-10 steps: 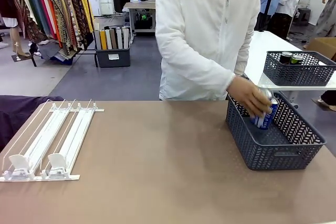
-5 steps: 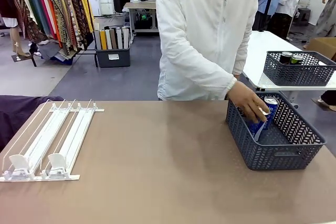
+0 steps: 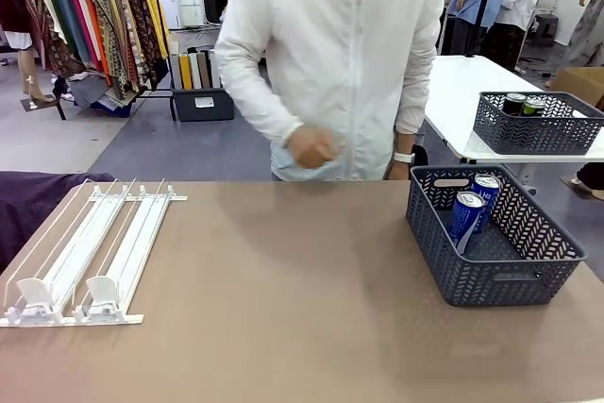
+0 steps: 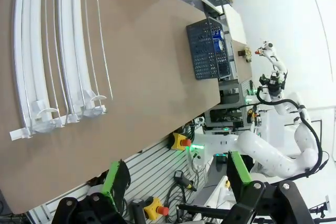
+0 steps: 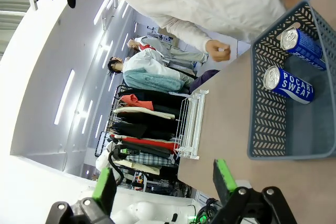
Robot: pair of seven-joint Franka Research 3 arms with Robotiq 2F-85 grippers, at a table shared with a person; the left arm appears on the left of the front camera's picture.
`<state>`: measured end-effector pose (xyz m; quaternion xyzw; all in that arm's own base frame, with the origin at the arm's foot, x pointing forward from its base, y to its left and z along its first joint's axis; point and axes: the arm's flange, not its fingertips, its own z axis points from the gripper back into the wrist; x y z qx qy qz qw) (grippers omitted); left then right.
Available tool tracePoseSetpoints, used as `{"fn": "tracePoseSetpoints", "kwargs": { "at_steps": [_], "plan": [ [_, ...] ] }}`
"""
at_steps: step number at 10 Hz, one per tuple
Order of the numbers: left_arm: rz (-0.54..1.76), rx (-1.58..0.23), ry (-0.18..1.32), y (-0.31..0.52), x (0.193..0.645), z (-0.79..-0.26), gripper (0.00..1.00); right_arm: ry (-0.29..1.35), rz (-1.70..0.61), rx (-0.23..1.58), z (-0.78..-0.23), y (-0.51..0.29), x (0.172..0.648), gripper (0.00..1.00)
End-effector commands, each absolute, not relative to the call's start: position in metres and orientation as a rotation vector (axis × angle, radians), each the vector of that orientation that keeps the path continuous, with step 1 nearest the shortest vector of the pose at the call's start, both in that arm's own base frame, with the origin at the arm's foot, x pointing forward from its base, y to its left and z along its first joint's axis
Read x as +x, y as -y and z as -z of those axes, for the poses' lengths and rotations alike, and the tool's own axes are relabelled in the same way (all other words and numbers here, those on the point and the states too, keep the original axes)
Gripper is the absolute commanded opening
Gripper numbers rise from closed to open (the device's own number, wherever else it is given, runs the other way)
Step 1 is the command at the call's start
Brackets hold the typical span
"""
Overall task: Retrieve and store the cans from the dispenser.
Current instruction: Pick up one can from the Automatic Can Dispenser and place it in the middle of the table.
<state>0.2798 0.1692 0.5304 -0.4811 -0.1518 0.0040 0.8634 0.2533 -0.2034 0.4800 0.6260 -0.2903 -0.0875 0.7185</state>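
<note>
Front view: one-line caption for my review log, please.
Two blue cans stand in the dark grey basket; the white dispenser sits without cans while the person's hand is held at the waist.

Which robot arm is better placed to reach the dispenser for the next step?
Left, probably. The dispenser lies on the robot's left side of the table, and the left pincer looks down over it, open. The basket holding two blue cans sits on the right.

Dispenser: flat white rail rack, lanes empty, two pusher blocks at its near end; lies at the surface's left edge. Blue cans, two: both upright, one behind the other, slightly apart, inside the grey lattice basket at the surface's right edge.
</note>
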Motion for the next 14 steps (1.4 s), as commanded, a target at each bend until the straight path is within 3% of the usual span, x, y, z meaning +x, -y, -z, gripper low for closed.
{"fn": "tracePoseSetpoints", "kwargs": {
  "at_steps": [1, 14],
  "plan": [
    [-0.005, -1.027, 0.325, -0.1688, 0.2782, -0.5321, 1.0, 0.672, 0.176, 1.393, -0.4819, 0.2032, 0.2552, 1.0],
    [-0.005, -1.027, 0.325, -0.1688, 0.2782, -0.5321, 1.0, 0.672, 0.176, 1.393, -0.4819, 0.2032, 0.2552, 1.0]
  ]
}}
